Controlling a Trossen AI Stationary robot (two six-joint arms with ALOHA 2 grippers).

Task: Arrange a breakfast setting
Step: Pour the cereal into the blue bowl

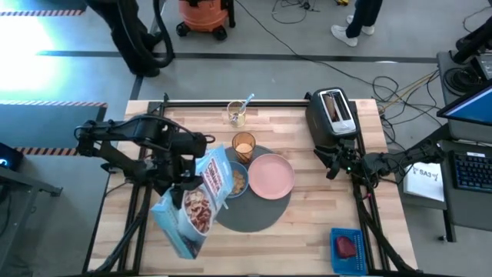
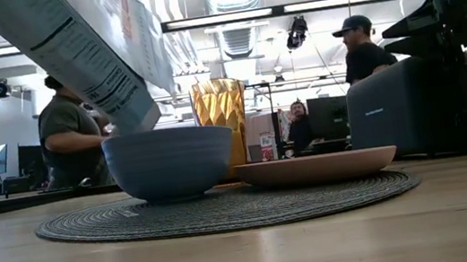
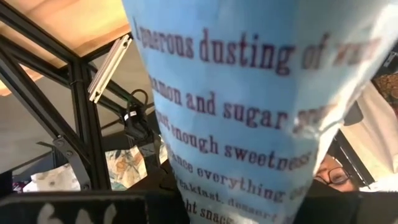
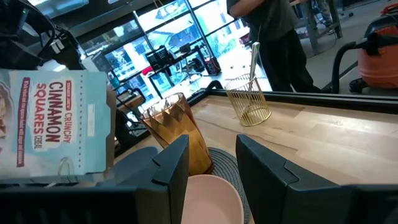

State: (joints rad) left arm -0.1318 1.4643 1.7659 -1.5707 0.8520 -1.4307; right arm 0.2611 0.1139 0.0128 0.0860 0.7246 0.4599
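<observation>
Wooden table (image 1: 307, 223), left end effector (image 1: 187, 178) grasping cereal box (image 1: 201, 201) tilted over blue bowl (image 1: 238, 181), right end effector (image 1: 330, 161) released.

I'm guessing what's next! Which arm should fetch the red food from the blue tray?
Probably right. The right gripper is empty, jaws open, on the same side as the red food piece. The left gripper holds the cereal box tipped over the blue bowl.
</observation>
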